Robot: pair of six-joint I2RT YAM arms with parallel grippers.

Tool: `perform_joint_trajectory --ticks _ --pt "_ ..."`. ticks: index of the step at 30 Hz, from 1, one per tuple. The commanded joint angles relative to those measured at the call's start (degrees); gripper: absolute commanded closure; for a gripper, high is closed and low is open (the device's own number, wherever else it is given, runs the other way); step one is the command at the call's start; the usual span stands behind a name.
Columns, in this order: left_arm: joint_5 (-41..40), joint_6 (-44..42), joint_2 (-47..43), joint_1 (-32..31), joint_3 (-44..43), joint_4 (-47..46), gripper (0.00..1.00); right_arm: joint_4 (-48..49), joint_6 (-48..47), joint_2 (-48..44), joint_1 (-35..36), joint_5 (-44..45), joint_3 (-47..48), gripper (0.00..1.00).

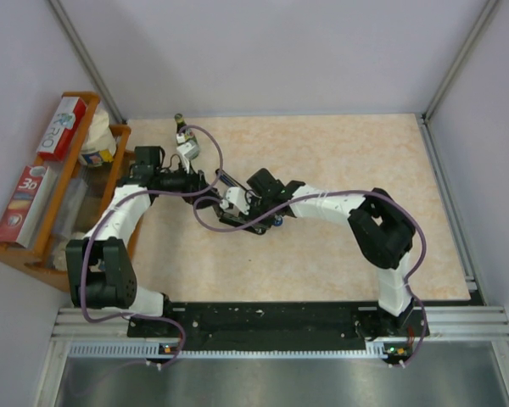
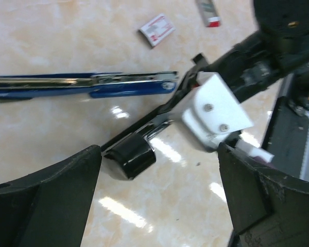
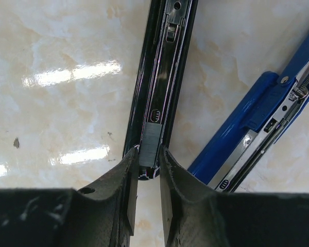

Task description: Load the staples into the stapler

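The stapler lies swung open on the table. A second, blue stapler (image 2: pixel 92 85) (image 3: pixel 247 123) lies beside its black magazine channel (image 3: pixel 162 77) (image 2: pixel 144 131). My right gripper (image 3: pixel 149 159) (image 1: pixel 231 203) is shut on a grey strip of staples (image 3: pixel 151 141) that lies in the near end of the channel. My left gripper (image 2: pixel 159 200) (image 1: pixel 205 182) is open and empty, well above the table, next to the channel's black end. The white staples box with the red label (image 2: pixel 157 29) and its grey and red tray (image 2: pixel 208 13) lie on the table beyond the stapler.
A wooden rack (image 1: pixel 59 182) with red and white boxes stands off the table's left edge. Purple cables (image 1: pixel 208 140) loop over both arms near the stapler. The two arms' wrists are close together at the table's middle.
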State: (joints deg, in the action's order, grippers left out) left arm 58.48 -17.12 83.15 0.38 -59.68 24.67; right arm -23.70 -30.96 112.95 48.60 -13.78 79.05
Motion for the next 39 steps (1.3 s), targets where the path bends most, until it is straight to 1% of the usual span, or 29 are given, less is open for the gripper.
perform_joint_trajectory --ticks 1,6,16,21,23,30,34,39 --pt "10.8 0.4 -0.1 -2.6 -1.6 2.1 0.01 -3.2 -0.9 3.3 -0.3 3.6 -4.2 0.8" --pt "14.3 3.8 1.0 -2.6 -2.5 -0.8 0.01 -1.2 -0.8 2.8 -0.4 3.1 -5.6 0.8" --pt "15.1 4.6 0.7 -2.2 -3.2 -1.5 0.01 1.6 -0.4 -0.1 -2.7 -0.2 -7.9 0.8" --pt "15.5 5.1 1.3 -0.8 -3.2 -2.2 0.01 1.6 -0.6 -0.9 -3.0 -1.1 -8.1 0.8" --pt "16.2 5.3 1.6 1.5 -3.2 -2.4 0.01 1.8 -0.1 -1.4 -3.4 -2.4 -8.3 0.8" --pt "17.8 4.6 1.1 6.0 -3.0 -0.9 0.01 3.1 1.3 -2.5 -4.9 -4.9 -9.5 0.8" --pt "18.2 2.0 -0.3 6.9 -2.6 2.1 0.01 3.2 1.3 -2.5 -5.0 -5.4 -9.5 0.8" --pt "18.1 1.4 -1.8 7.0 -0.8 2.5 0.01 2.5 1.0 -4.0 -5.0 -5.3 -10.0 0.8"
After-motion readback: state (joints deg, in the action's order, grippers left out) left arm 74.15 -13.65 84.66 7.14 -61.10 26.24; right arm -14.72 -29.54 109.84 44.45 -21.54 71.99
